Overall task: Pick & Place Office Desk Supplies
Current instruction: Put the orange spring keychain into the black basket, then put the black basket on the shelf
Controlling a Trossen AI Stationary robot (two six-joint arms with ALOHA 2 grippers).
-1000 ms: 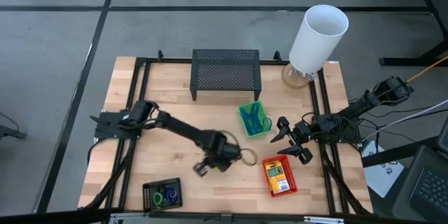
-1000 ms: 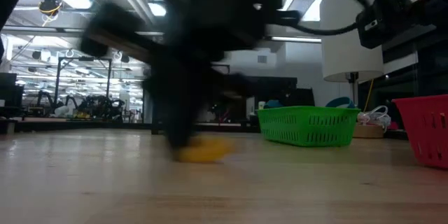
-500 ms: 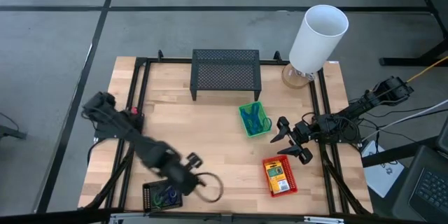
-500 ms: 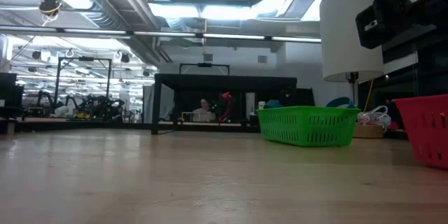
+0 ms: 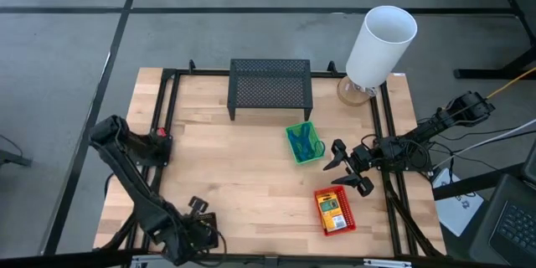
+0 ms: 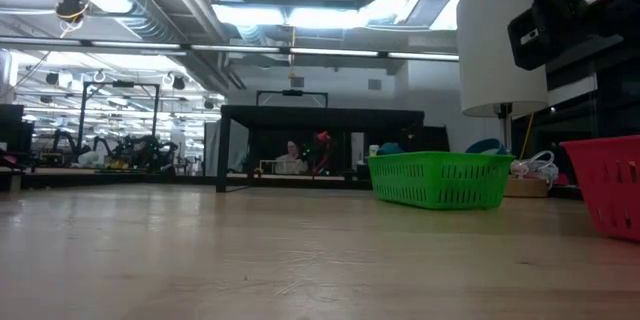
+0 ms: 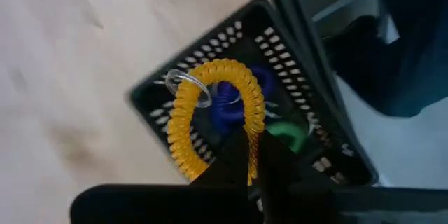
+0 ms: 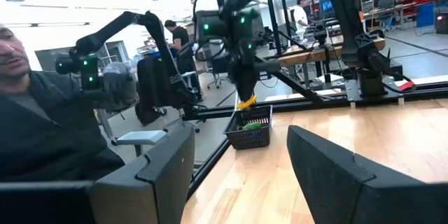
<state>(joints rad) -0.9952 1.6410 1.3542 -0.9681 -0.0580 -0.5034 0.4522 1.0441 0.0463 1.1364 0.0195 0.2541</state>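
A: What is the left claw [image 7: 248, 171] doing?

B: It is hanging over the black basket [image 7: 245, 105] at the near left corner of the counter [image 5: 243, 159], and its fingers are closed on a yellow coil band [image 7: 213, 115]. The band is dangling just above the basket, or partly inside it; I cannot tell which.

A: How should it do this step well?

B: I think it should be lowering the band until most of the loop is inside the walls, and only then opening. The coil is springy, so if it is dropped from high it may be bouncing out over the rim. The loop is also wide compared with the basket, so centring it matters.

A: How is the band looking?

B: It is a yellow spiral loop with a small metal ring [image 7: 187, 87] on one side. Under it, a blue coil [image 7: 227, 101] and a green one [image 7: 287, 131] are already lying in the basket.

A: And the right claw [image 5: 345, 167]?

B: It is waiting with fingers spread apart, holding nothing, between the green basket [image 5: 304, 142] and the red basket [image 5: 334, 210].
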